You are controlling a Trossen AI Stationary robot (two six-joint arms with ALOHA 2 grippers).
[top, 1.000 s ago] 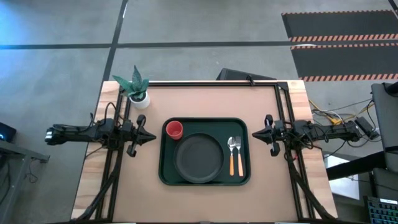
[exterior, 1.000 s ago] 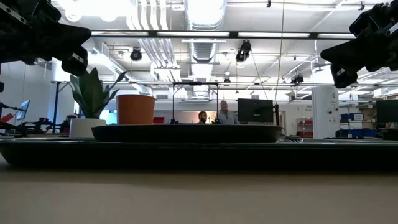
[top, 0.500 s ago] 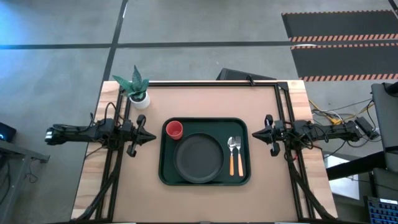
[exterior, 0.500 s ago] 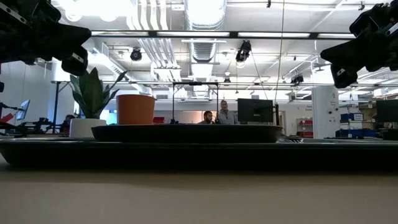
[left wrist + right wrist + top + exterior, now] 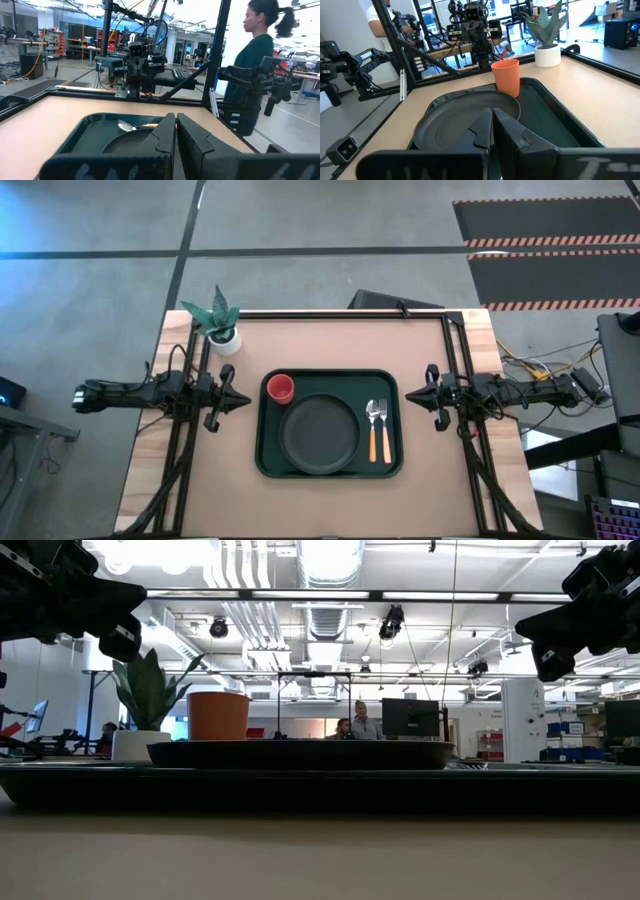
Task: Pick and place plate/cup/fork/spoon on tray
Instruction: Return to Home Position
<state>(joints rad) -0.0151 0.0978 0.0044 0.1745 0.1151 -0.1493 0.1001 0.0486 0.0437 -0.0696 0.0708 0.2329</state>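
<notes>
Flanking the tray [image 5: 268, 462] — plate [image 5: 320, 433], cup [image 5: 281, 388] aboard, job seemingly done — left tool [image 5: 238, 398] and right tool [image 5: 412, 395] hover clenched, empty.

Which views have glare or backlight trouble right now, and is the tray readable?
Low view: ceiling lights glare at the top, and the tray and plate read as dark silhouettes against the bright room. High view: even light, no glare; the cup and plate stand out on the tray. Right wrist view: only a soft sheen on the plate.
</notes>
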